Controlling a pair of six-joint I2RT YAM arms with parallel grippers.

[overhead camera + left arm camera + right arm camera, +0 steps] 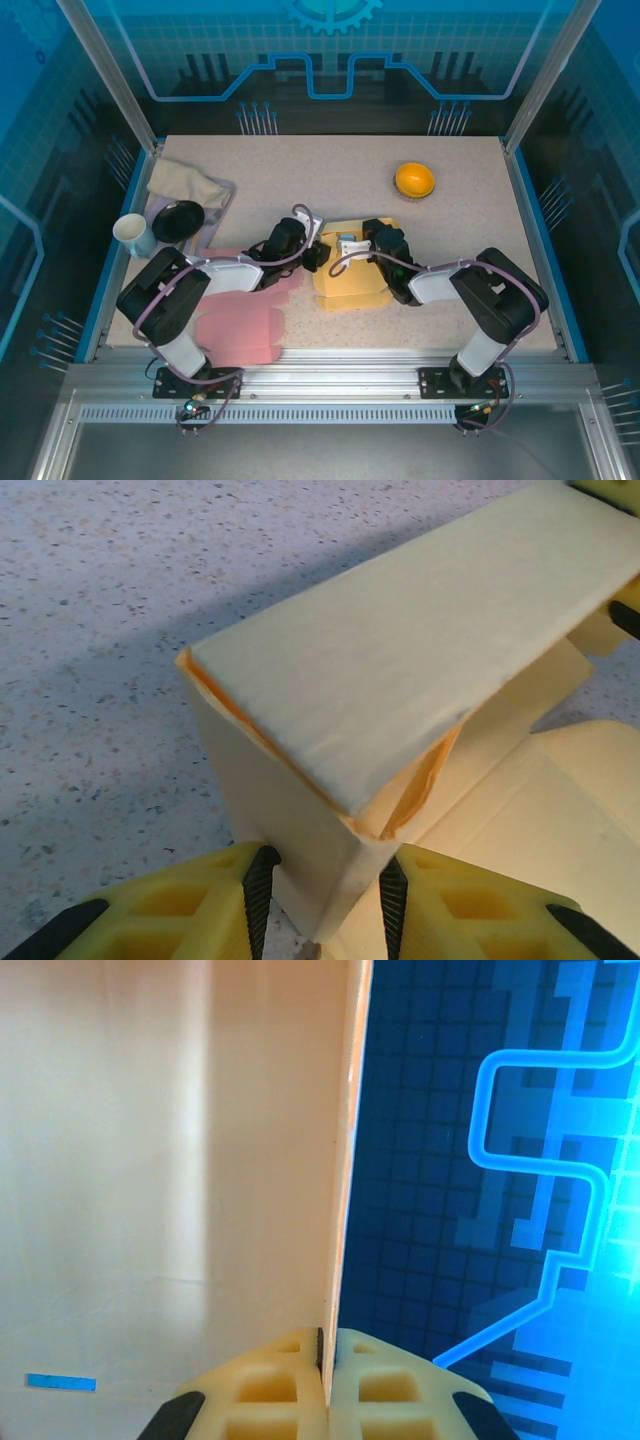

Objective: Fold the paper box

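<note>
The box (350, 288) sits mid-tabletop (450, 200). At its 12 o'clock the right gripper (328, 1360) is clenched on an upright panel. At 10 o'clock the left gripper (325, 900) straddles a corner; whether it squeezes, I cannot tell

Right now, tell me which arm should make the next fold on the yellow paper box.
Left, probably. The left gripper straddles a corner of the yellow paper box, jaws apart; the right gripper is shut on one panel, steadying it.
</note>
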